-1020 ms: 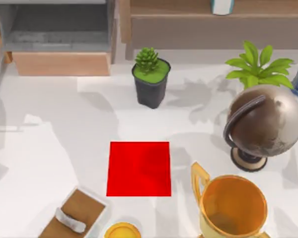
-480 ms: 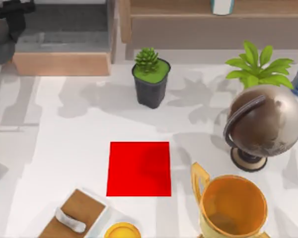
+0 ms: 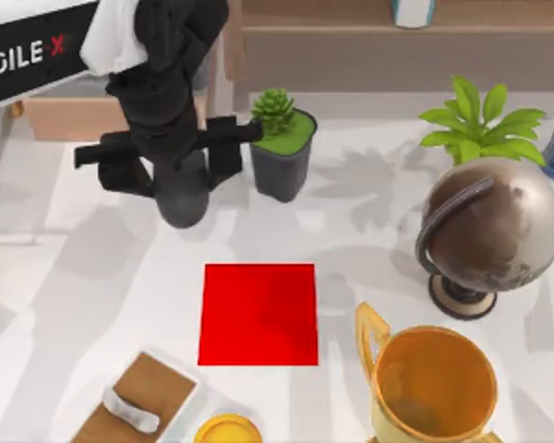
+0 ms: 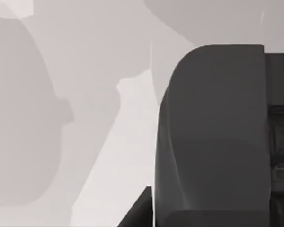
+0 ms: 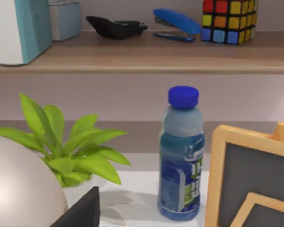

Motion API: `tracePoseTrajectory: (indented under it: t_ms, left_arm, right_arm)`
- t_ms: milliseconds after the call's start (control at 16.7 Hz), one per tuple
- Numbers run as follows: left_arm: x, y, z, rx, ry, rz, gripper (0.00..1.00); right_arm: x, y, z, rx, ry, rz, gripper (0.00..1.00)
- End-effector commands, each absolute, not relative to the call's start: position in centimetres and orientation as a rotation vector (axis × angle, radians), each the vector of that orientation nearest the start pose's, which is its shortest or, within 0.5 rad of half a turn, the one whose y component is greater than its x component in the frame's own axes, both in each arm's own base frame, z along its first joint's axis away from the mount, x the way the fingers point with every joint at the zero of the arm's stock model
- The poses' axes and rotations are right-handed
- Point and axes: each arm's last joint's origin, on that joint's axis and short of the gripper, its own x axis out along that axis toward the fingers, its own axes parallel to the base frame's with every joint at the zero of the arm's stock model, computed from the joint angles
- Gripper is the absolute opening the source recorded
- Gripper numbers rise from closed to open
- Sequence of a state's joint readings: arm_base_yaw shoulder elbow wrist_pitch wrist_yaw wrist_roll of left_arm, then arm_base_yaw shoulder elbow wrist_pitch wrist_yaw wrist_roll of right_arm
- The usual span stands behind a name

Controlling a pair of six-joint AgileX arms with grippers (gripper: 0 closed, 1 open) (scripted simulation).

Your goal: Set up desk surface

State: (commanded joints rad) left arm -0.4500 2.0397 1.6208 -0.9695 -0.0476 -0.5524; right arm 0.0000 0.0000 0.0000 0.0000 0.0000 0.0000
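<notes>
The desk surface (image 3: 120,277) is a broad white tabletop with a small red square mat (image 3: 258,314) near its middle. My left arm reaches in from the upper left, and its gripper (image 3: 183,198) hangs over the bare desk just left of a succulent in a dark pot (image 3: 280,148), behind the mat. The left wrist view has a dark grey rounded object, held in the gripper, close above the white desk (image 4: 61,118). A dark edge of my right gripper (image 5: 80,208) sits at the bottom of the right wrist view, facing the back right objects.
A bronze globe (image 3: 489,231), a leafy plant (image 3: 480,125) and a gold trophy cup (image 3: 434,383) crowd the right side. A wooden tray (image 3: 138,401) and a yellow disc (image 3: 227,431) lie at the front left. A blue bottle (image 5: 181,156) and a framed board (image 5: 251,179) stand below the wooden shelf (image 5: 142,54).
My left arm has swept in from the upper left corner toward the middle and now hangs beside the succulent pot. The objects on the desk have not moved.
</notes>
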Motion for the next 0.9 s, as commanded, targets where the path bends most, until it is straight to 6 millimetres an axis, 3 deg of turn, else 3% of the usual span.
tracePoseTrajectory:
  t_ms: [180, 420, 540, 900]
  left_arm:
    - [33.4, -21.6, 16.9, -0.069, 1.429, 0.028, 0.0]
    - [29.5, -24.8, 14.8, -0.015, 1.461, 0.006, 0.0]
    - [28.6, -25.3, 14.4, -0.003, 1.467, 0.002, 0.0]
    - [28.7, -25.3, 14.3, -0.002, 1.47, 0.004, 0.0]
  right_arm:
    - [10.6, -0.1, 16.0, 0.0, 0.0, 0.0, 1.0]
    - [10.6, -0.1, 16.0, 0.0, 0.0, 0.0, 1.0]
    - [10.6, -0.1, 16.0, 0.0, 0.0, 0.0, 1.0]
    - [10.6, -0.1, 16.0, 0.0, 0.0, 0.0, 1.0]
